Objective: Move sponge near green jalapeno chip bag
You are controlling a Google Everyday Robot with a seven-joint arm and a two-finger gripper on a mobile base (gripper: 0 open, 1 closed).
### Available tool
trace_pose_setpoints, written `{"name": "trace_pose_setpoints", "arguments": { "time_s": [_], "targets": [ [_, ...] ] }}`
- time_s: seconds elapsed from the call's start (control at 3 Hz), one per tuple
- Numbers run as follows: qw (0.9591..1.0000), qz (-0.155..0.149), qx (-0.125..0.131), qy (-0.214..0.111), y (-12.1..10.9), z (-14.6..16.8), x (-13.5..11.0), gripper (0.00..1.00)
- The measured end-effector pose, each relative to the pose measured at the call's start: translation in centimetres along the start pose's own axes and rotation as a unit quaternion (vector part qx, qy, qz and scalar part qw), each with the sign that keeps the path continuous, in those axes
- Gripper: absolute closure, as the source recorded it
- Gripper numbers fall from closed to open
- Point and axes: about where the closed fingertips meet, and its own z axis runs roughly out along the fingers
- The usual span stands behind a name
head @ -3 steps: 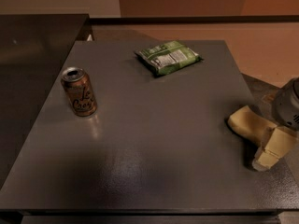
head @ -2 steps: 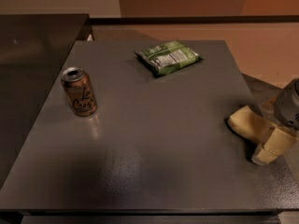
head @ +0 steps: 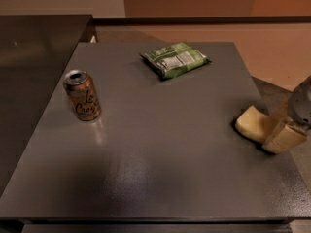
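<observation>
We judge the step in hand to be taking hold of the sponge [head: 251,124], which lies at the right edge of the desk [head: 160,149], well apart from the green jalapeno chip bag [head: 176,59] on the far side. To do it well we would want a centred hold on the soft block before lifting, since a nudge outward could tip it off the edge. We would then set it just beside the bag without shoving the bag. The orange can [head: 83,95] stands out of that path. The gripper [head: 282,130] is low at the sponge's right end, touching or nearly touching it. It is about a third open and closing, but we cannot tell whether it has hold of the sponge.
</observation>
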Motion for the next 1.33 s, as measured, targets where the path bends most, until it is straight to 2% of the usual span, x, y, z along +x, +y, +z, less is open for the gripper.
{"name": "trace_pose_setpoints", "arguments": {
  "time_s": [0.33,0.67,1.33],
  "targets": [
    [0.9998,-0.004,0.011,-0.013,-0.5,-1.4,-1.4,0.87],
    [0.999,-0.012,0.021,-0.038,-1.7,-2.5,-4.0,1.0],
    [0.9955,-0.022,0.02,-0.09,-5.6,-1.9,-9.9,1.0]
  ]
}}
